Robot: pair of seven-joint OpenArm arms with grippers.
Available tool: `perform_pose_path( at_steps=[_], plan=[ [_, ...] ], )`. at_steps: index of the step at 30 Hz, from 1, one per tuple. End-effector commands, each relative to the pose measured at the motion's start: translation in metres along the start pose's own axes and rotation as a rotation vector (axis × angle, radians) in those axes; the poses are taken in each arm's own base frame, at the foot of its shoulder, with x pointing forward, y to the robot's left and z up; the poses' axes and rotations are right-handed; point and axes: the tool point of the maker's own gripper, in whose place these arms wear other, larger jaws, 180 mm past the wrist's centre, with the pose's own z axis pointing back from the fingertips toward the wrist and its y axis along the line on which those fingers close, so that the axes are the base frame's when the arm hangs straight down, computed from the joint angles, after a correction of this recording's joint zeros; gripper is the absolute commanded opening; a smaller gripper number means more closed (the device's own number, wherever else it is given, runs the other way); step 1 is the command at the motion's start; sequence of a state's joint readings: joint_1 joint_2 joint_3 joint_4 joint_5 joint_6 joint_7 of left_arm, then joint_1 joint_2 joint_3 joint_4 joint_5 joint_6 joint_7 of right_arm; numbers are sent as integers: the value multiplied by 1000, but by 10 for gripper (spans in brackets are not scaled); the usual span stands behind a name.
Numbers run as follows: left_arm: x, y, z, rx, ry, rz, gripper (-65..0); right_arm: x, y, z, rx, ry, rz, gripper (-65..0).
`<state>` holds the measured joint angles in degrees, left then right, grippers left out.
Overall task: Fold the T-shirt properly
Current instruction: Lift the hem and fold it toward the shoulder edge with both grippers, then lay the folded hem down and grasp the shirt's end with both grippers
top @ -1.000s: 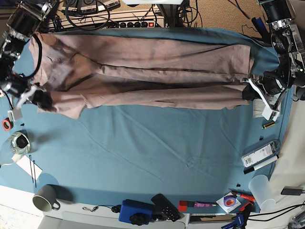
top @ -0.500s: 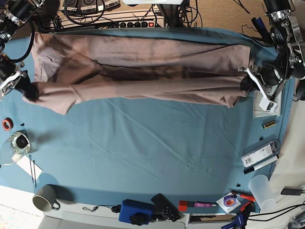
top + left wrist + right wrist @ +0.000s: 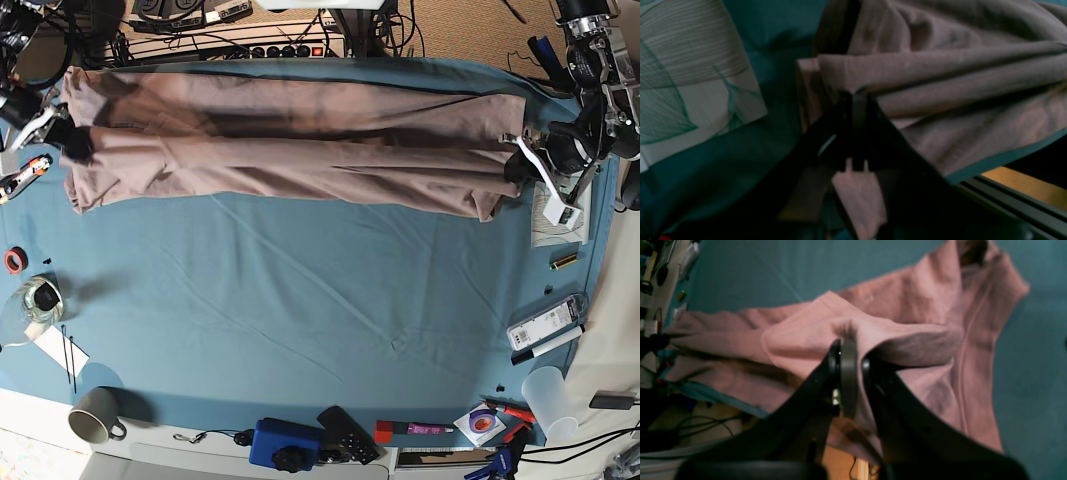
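The dusty-pink T-shirt (image 3: 290,150) lies stretched as a long folded band across the far part of the teal table cover (image 3: 330,300). My left gripper (image 3: 517,168) is shut on the shirt's right end; the left wrist view shows its jaws (image 3: 853,96) closed on a fold of the pink cloth (image 3: 940,73). My right gripper (image 3: 72,143) is shut on the shirt's left end; the right wrist view shows its jaws (image 3: 848,350) pinching a raised fold of the shirt (image 3: 907,326), with a sleeve hanging beyond.
A power strip and cables (image 3: 250,40) run behind the table. At the left edge are red tape (image 3: 13,261), a glass (image 3: 35,300) and a grey mug (image 3: 95,415). Papers (image 3: 555,215), pens, a box (image 3: 545,325) and a cup (image 3: 553,400) line the right edge; remotes (image 3: 310,440) sit at the front.
Both grippers have carried the shirt's near edge toward the far side of the table. The shirt has narrowed into a straighter, tighter band, and its left end has risen most.
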<state>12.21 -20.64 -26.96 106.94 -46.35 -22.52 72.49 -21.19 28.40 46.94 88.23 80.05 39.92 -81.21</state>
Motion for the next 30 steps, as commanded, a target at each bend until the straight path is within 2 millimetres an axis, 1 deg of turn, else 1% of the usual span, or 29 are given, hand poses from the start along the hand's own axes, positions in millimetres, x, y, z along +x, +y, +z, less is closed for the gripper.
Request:
perform_pose_path(
  at_steps=[1, 6, 9, 14, 22, 23, 25, 27, 28, 29, 30],
  plan=[
    [4, 2, 5, 9, -13, -17, -650, 15, 1, 8, -7, -30, 37, -650],
    [-15, 1, 5, 7, 30, 0, -650, -2, -10, 8, -66, 30, 32, -650],
    [-24, 1, 5, 9, 49, 6, -650, -11, -12, 5, -80, 44, 18, -650],
    [-27, 5, 6, 32, 60, 0, -650, -29, -16, -1, -109, 76, -11, -650],
    [-28, 7, 6, 43, 68, -4, -650, -31, -14, -3, -100, 70, -21, -650],
    [-28, 7, 6, 42, 68, -6, -636, -31, -13, -3, -98, 68, -21, -648],
    [-28, 5, 6, 28, 68, -49, -475, -28, -10, -4, -82, 53, -24, -564],
    [-26, 1, 5, 10, 54, -76, -322, -23, -5, -4, -50, 25, -30, -496],
    [-24, 0, 5, 4, 43, -73, -269, -19, -1, -4, -29, 6, -34, -474],
    [-22, -1, 5, -1, 35, -73, -235, -15, 3, -4, -5, -15, -38, -464],
    [-21, -2, 6, 0, 32, -77, -224, -11, 7, -4, 17, -35, -41, -464]
  ],
)
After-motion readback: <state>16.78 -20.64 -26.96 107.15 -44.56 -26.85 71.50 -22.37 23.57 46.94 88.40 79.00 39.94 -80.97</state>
